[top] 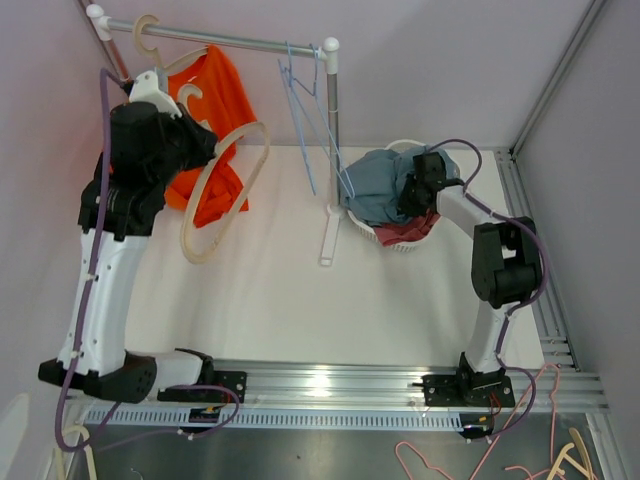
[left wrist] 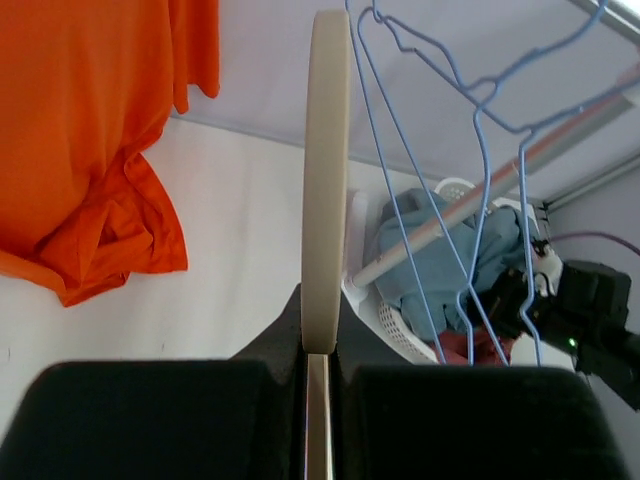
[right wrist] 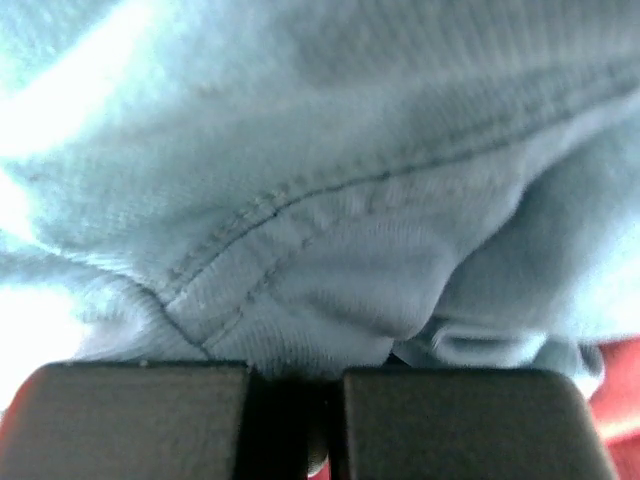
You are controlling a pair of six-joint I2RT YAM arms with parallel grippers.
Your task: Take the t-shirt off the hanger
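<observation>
Left jaws (left wrist: 320,375) clamp cream hanger (left wrist: 326,180); right jaws (right wrist: 295,400) pinch blue t-shirt (right wrist: 330,200)

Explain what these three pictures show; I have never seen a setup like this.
Two robot arms stand on a white table. The overhead view looks down on both; the other two come from cameras on each wrist. The left end effector is shut on a cream hanger, held clear of the rail, where an orange t-shirt and blue wire hangers hang. The right end effector is shut on a blue garment in a white basket.
</observation>
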